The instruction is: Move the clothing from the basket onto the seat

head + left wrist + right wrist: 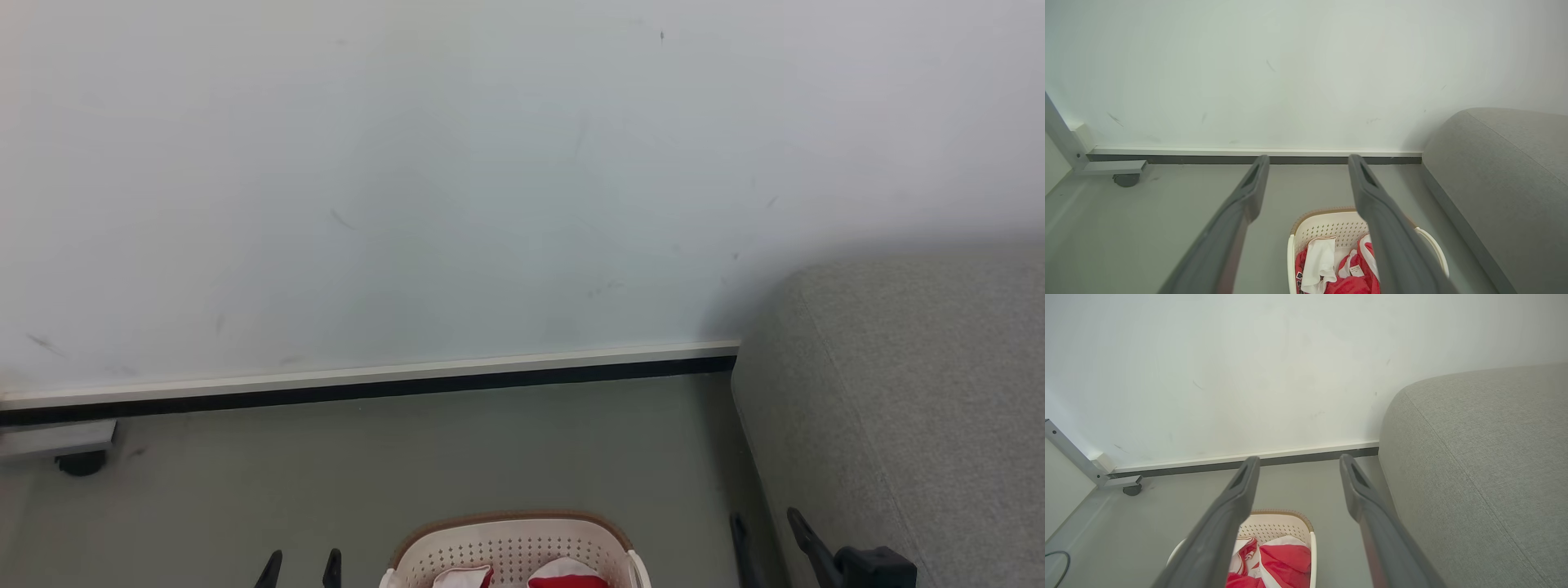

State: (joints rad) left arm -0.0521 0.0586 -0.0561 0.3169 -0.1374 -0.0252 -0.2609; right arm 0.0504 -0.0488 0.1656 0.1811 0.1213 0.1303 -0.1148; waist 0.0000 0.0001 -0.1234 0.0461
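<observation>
Left fingers (1251, 192) and right fingers (1241, 494) spread wide, empty, basket (506, 545) of clothing (567, 581) on floor (408, 457) near seat (898, 408) edge

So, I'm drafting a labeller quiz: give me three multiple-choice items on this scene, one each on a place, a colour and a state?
1. The large grey fabric sofa stands on which side of the cream perforated plastic laundry basket?
A) robot's left
B) robot's right
C) underneath it

2. The soft garments in the basket are:
A) blue
B) black
C) red and white

3. The left gripper and right gripper, both dark-fingered, are:
A) open, empty
B) shut on cloth
C) one open, one shut

1 B: the head view shows the sofa to the basket's right.
2 C: red cloth with white panels.
3 A: each stands spread with nothing in it.
</observation>
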